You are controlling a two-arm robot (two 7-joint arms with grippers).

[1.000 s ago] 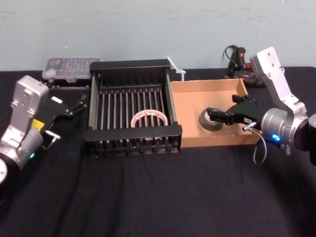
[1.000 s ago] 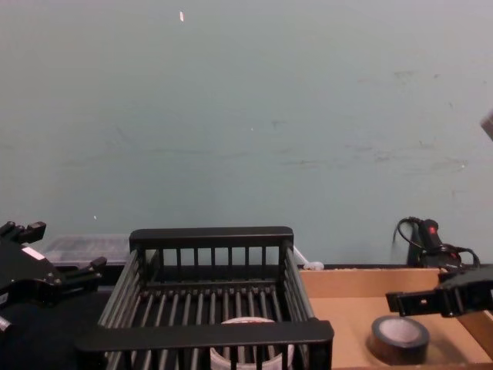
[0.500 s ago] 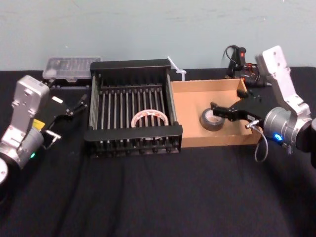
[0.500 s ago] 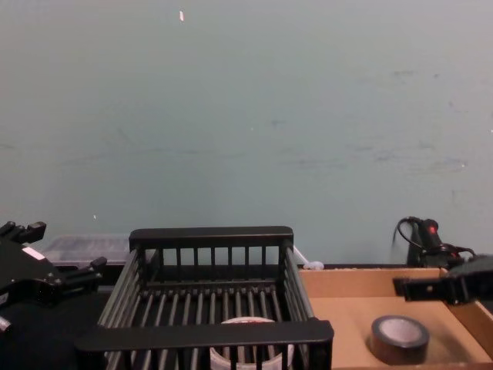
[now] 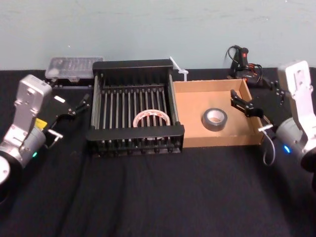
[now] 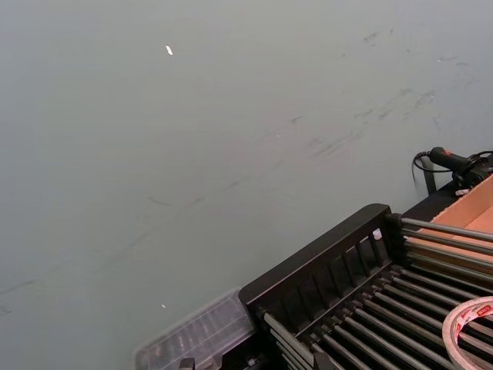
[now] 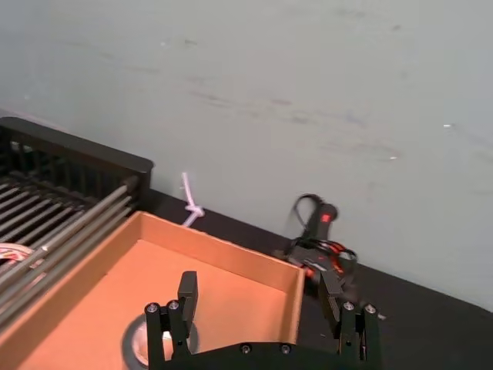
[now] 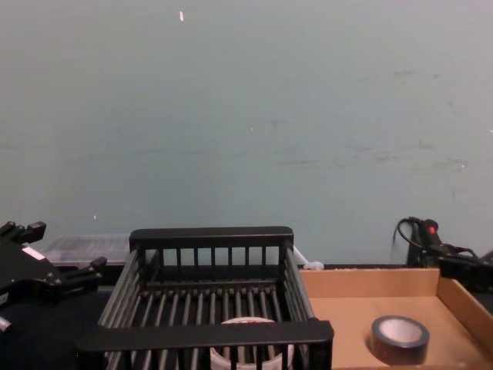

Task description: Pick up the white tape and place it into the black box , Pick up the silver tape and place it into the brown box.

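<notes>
Head overhead, chest low — sharing black box point(image 5: 133, 132)

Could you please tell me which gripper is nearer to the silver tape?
The right. The right gripper hangs open at the brown box's right wall, just beside the silver tape lying inside; the left gripper sits left of the black box, well away.

Tabletop point(image 5: 158, 197): covered in black, reaching back to a pale wall.
Middle: black box point(image 5: 133, 132), with the brown box point(image 5: 222, 139) just beside it on the right.
Far left: clear plastic case point(image 5: 71, 66) behind the black box's corner.
Far edge: white tie point(image 5: 177, 66) near where the boxes meet, and a black corded tool point(image 5: 242, 57) at the right.
</notes>
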